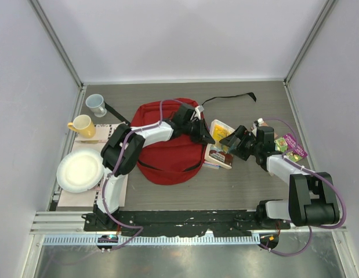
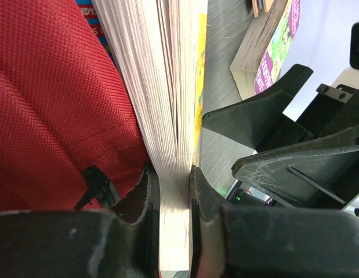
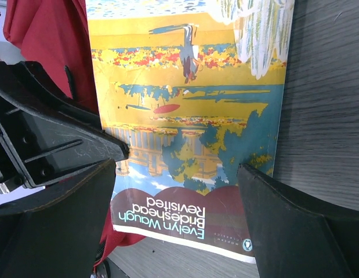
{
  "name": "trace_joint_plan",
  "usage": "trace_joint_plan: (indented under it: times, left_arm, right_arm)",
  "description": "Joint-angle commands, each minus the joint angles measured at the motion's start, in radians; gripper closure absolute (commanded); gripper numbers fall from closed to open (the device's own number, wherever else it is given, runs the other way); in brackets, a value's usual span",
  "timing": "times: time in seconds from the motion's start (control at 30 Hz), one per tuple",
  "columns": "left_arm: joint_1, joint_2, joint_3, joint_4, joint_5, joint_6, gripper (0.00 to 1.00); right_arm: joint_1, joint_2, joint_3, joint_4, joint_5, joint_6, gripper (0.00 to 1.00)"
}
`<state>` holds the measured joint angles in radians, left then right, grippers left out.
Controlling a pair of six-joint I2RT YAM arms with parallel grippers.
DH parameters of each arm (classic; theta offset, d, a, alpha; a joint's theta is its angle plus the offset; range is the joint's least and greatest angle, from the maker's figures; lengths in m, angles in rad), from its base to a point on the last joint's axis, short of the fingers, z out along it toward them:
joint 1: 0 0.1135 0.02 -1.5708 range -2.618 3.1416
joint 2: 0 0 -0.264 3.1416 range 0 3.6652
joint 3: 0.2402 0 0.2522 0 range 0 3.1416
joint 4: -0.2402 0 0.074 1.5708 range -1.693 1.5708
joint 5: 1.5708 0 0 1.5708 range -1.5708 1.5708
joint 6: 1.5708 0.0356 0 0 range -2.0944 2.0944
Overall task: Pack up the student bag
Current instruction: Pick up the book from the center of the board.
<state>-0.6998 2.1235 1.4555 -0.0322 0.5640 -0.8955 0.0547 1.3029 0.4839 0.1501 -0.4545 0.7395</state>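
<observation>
Student bag [image 1: 167, 156] lies mid-counter [image 1: 243, 185]; packing looks barely begun. Left jaws clenched on paperback [image 1: 218, 155] edge beside bag; right jaws spread wide above cover. Other book [image 1: 292, 145] outside, far right.

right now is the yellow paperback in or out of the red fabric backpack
Out: yellow paperback lies beside the red fabric backpack, left claw pinching its pages.

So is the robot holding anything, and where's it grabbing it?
The left end effector pinches the paperback book by its page edge. The right end effector is open over the cover, holding nothing.
</observation>
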Motion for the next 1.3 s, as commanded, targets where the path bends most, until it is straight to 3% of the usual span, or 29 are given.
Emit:
trace_joint_plan:
  times: [0.0, 0.1, 0.17, 0.37, 0.67, 0.9, 1.13, 1.27]
  left_arm:
    - [-0.021, -0.022, 0.002, 0.098, 0.057, -0.034, 0.95]
    - [-0.021, -0.054, -0.003, 0.132, 0.074, -0.052, 1.00]
    - [-0.020, -0.079, -0.001, 0.158, 0.083, -0.062, 0.95]
    - [-0.021, -0.091, 0.035, 0.238, 0.160, -0.123, 0.94]
    - [-0.015, -0.100, -0.012, 0.498, 0.223, -0.273, 0.97]
    - [0.009, -0.102, -0.064, 0.646, 0.223, -0.365, 1.00]
    - [0.039, -0.050, -0.129, 1.020, 0.241, -0.585, 1.00]
    - [0.039, -0.033, -0.133, 1.045, 0.240, -0.599, 1.00]
  right_arm:
    - [-0.003, 0.013, -0.024, -0.093, 0.062, -0.023, 0.09]
    - [-0.030, -0.039, -0.007, -0.144, 0.095, -0.026, 0.09]
    - [-0.042, -0.099, 0.008, -0.197, 0.122, -0.028, 0.08]
    - [-0.121, -0.217, 0.064, -0.311, 0.183, -0.048, 0.08]
    - [-0.147, -0.211, 0.071, -0.328, 0.120, -0.037, 0.08]
    - [-0.164, -0.234, 0.019, -0.256, -0.001, 0.004, 0.08]
    - [-0.203, -0.197, -0.048, -0.048, -0.156, 0.083, 0.08]
    - [-0.205, -0.189, -0.065, 0.044, -0.222, 0.119, 0.08]
